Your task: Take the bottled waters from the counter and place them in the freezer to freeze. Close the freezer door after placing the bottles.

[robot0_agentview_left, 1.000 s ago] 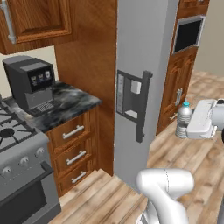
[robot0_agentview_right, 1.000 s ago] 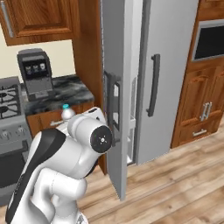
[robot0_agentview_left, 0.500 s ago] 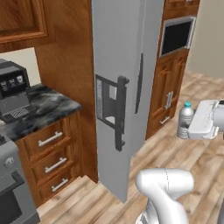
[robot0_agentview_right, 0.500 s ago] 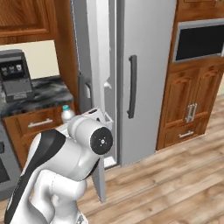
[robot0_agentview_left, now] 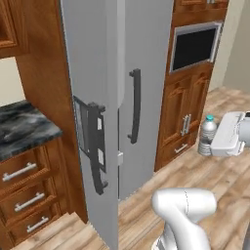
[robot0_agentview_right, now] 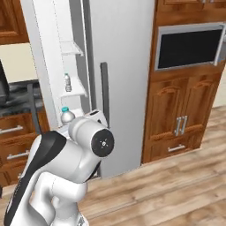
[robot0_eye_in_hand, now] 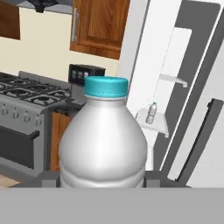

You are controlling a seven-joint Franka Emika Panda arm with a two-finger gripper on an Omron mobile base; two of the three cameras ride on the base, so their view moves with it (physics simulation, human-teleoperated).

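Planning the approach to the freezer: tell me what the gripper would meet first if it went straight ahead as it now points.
Likely the edge of the open freezer door, left of the white shelf where a small bottle already stands; depth is unclear. The gripper holds a bottle.

Light is even and fairly bright, flat and diffuse with no single source to pick out; the freezer door (robot0_agentview_left: 93,73) shows as a smooth matte grey with no glare, and shadows are faint, only a soft darkening under the counter (robot0_agentview_left: 24,128) edge over the drawers. Rendering is clean and sharp near and far, without blur or noise; the bottle (robot0_eye_in_hand: 103,140) close to the hand camera looms large and pale, with soft shading down its sides.
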